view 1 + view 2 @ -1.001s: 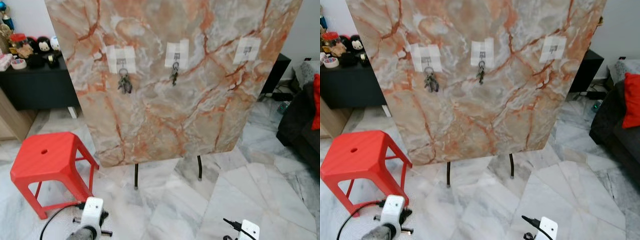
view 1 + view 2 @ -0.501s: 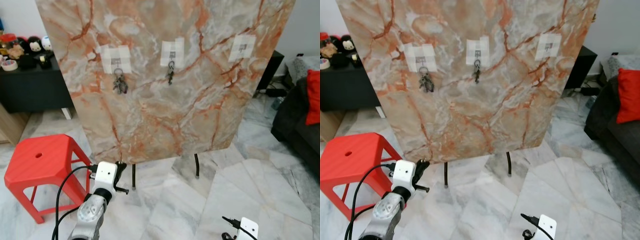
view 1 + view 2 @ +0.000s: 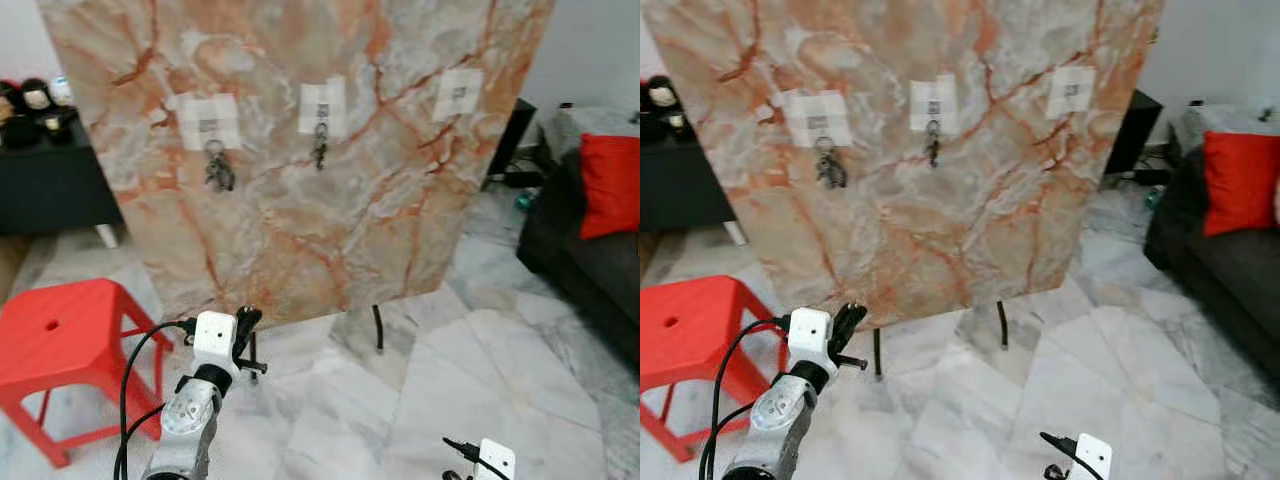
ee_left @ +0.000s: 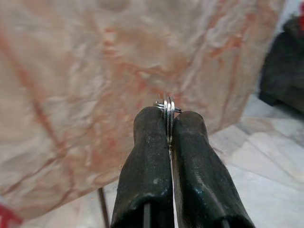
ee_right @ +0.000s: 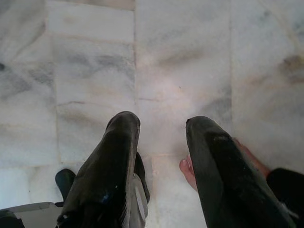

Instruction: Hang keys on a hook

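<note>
A marble-patterned board (image 3: 290, 240) stands upright ahead with three white patches, each bearing a hook. One bunch of keys (image 3: 218, 172) hangs from the left hook and another (image 3: 320, 150) from the middle one. The right hook (image 3: 458, 95) is bare. My left gripper (image 3: 243, 325) is raised low in front of the board's lower left corner, shut on a silver key ring (image 4: 167, 107) that pokes out between its fingertips. My right gripper (image 5: 159, 128) hangs open over the floor with nothing between its fingers.
A red plastic stool (image 3: 60, 335) stands at my left. The board rests on thin black legs (image 3: 378, 328). A black cabinet (image 3: 50, 180) is behind left, and a dark sofa with a red cushion (image 3: 610, 185) at right. A bare foot (image 5: 187, 172) shows by my right gripper.
My left arm has risen from the bottom of the view to the board's lower edge, carrying the key ring. The whole picture has shifted left as the camera moved.
</note>
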Tool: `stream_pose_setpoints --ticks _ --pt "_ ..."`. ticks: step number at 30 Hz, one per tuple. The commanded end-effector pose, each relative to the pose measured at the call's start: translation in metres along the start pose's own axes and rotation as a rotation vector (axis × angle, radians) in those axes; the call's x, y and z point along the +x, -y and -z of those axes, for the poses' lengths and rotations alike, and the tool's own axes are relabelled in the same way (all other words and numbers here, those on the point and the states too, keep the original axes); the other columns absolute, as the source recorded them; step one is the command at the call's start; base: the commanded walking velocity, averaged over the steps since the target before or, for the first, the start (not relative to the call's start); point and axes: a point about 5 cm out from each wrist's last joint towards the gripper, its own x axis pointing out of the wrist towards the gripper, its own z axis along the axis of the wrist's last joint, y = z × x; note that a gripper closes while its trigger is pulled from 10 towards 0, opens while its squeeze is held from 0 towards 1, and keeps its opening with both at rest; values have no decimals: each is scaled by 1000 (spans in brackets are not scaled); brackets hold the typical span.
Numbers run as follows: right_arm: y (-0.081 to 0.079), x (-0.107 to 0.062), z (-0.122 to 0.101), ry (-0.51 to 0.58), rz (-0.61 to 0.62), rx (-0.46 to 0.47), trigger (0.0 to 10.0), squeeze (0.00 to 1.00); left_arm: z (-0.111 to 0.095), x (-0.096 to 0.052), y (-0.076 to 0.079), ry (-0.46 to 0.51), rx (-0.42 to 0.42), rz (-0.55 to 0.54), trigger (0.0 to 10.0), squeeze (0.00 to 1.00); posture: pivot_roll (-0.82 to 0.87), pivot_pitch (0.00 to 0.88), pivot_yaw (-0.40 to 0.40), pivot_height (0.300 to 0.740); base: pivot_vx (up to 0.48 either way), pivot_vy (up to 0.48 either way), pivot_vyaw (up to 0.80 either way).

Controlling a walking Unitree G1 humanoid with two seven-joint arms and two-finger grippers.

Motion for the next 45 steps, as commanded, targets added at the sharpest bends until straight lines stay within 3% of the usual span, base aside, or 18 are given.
stream_pose_setpoints --ticks 1,14,22,45 --pt "1 0 0 -6 4 3 10000 0 -1 1 5 -4 -10 23 10000 0 53 0 -100 740 0 0 -750" --pt "-1 0 2 -11 0 -14 10000 0 -9 4 12 18 4 80 10000 0 58 0 -94 740 0 0 -733" --pt "-1 0 -1 5 8 -11 10000 0 -13 6 16 36 12 112 10000 0 58 0 -94 740 0 0 0" --pt "0 0 -2 7 14 -29 10000 0 -15 7 18 33 18 127 10000 0 60 0 -99 740 325 0 -222"
